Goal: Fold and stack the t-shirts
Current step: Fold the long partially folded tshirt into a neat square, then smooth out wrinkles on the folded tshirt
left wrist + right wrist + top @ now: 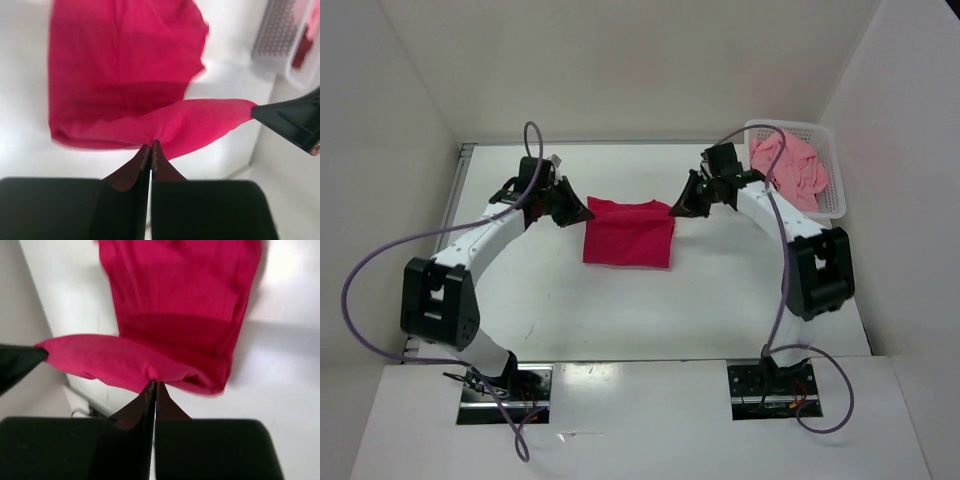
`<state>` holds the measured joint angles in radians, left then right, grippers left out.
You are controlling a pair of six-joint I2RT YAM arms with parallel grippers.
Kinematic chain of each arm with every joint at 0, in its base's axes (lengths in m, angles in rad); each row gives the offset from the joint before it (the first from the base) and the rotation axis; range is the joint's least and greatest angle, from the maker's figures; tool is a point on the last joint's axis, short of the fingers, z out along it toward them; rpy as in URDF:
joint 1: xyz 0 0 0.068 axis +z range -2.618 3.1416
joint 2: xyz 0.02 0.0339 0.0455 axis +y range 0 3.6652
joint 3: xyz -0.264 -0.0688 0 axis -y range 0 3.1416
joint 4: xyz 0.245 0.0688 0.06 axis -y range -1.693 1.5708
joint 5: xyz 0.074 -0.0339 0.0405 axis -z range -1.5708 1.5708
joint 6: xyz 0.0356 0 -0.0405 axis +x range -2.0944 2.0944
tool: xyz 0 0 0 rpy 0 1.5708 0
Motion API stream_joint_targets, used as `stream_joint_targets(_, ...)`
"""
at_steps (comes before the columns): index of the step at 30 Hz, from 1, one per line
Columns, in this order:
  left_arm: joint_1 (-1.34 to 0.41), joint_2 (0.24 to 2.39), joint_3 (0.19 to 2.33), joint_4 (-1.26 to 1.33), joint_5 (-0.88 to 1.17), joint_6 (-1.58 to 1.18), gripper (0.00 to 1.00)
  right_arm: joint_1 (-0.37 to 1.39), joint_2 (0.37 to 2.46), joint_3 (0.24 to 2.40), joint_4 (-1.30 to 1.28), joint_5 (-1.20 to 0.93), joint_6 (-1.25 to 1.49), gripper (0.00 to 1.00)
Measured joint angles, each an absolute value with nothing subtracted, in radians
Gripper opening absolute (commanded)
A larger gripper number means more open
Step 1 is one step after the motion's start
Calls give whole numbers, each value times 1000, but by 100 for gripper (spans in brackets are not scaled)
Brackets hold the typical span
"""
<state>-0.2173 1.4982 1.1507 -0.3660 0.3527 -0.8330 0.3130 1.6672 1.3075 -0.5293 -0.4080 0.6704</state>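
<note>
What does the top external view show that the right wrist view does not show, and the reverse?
Only the top view: the white basket holding a salmon pink shirt, and both whole arms. Only the right wrist view: up close, the right gripper shut on the cloth's edge. Both: the magenta-red shirt held between the right gripper and the left gripper.

Matt cloth t-shirt [628, 235]; smooth black plastic fingers [131, 174].

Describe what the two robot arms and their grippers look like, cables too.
The left arm and right arm have curved white links with blocky black joint housings. A lilac cable loops along each. The left gripper and right gripper are black, their wedge-shaped fingers tapering to thin tips. No markings are readable.
</note>
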Motion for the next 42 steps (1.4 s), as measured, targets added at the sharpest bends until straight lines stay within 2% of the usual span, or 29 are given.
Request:
stream_joint_targets(5, -213, 1716, 1286, -306, 276, -822, 0, 280, 1946, 1547, -517, -373, 624, 0)
stream_joint_targets(10, -207, 1905, 1406, -258, 231, -818, 0, 270, 2142, 1678, -522, -351, 602, 0)
stream_joint_targets(11, -204, 1937, 1424, -248, 224, -819, 3, 270, 2166, 1691, -522, -345, 600, 0)
stream_joint_targets(13, -198, 1978, 1435, -226, 212, -826, 11, 269, 2188, 1699, -528, -333, 599, 9)
stream_joint_targets(14, -193, 1990, 1435, -220, 205, -838, 25, 269, 2193, 1703, -533, -330, 599, 12)
stream_joint_targets(15, -187, 1997, 1435, -213, 202, -848, 33, 269, 2197, 1714, -538, -327, 598, 21)
stream_joint_targets(18, -162, 1995, 1432, -166, 198, -886, 55, 268, 2199, 1752, -543, -323, 597, 31)
stream_joint_targets(21, -131, 1941, 1388, -102, 183, -912, 54, 266, 2180, 1766, -541, -323, 594, 40)
stream_joint_targets(23, -116, 1880, 1352, -86, 170, -912, 49, 266, 2146, 1745, -538, -321, 588, 41)
stream_joint_targets(24, -115, 1851, 1335, -77, 163, -899, 48, 265, 2115, 1718, -535, -321, 587, 41)
stream_joint_targets(25, -120, 1818, 1314, -66, 160, -888, 48, 265, 2080, 1681, -529, -323, 585, 29)
stream_joint_targets(29, -211, 1740, 1227, -17, 170, -846, 47, 277, 1930, 1530, -517, -357, 583, 8)
stream_joint_targets(34, -339, 1748, 1093, 6, 219, -832, 47, 377, 1899, 1431, -468, -408, 586, 7)
stream_joint_targets(38, -325, 1765, 1001, 24, 223, -832, 47, 440, 1925, 1359, -434, -450, 602, 5)
stream_joint_targets(42, -313, 1761, 898, 87, 231, -844, 46, 431, 1974, 1314, -388, -448, 609, 4)
